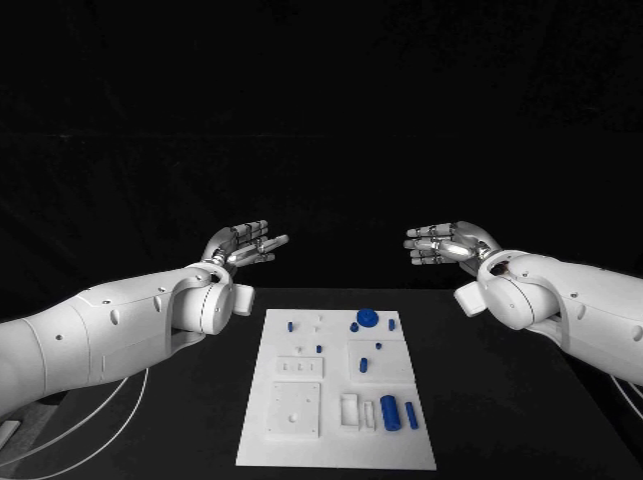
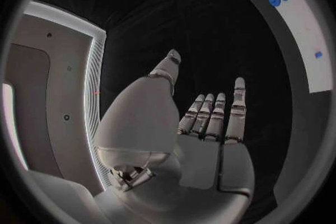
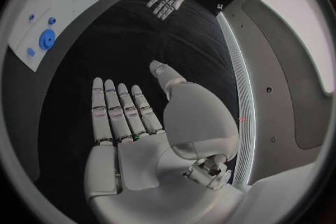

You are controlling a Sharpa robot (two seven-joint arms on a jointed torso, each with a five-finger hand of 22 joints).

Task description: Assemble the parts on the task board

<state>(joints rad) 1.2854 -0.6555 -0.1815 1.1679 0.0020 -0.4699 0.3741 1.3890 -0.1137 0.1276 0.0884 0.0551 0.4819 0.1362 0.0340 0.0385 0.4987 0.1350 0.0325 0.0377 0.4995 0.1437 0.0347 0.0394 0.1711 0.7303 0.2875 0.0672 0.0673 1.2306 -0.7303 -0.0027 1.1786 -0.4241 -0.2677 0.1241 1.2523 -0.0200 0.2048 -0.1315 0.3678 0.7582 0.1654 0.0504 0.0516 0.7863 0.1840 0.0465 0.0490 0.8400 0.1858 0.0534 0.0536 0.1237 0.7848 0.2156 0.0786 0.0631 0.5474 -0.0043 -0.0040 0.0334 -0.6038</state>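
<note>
White task board (image 1: pixel 300 400), hands (image 1: pixel 243 244) raised beyond it

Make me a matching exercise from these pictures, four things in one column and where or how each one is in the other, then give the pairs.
1. left robot hand
2. blue round part
3. blue cylinder
4. task board

A. lying near the board's near end
B. white, in the table's middle
C. raised, holding nothing
D. near the board's far end

Pairs: 1-C, 2-D, 3-A, 4-B
</note>
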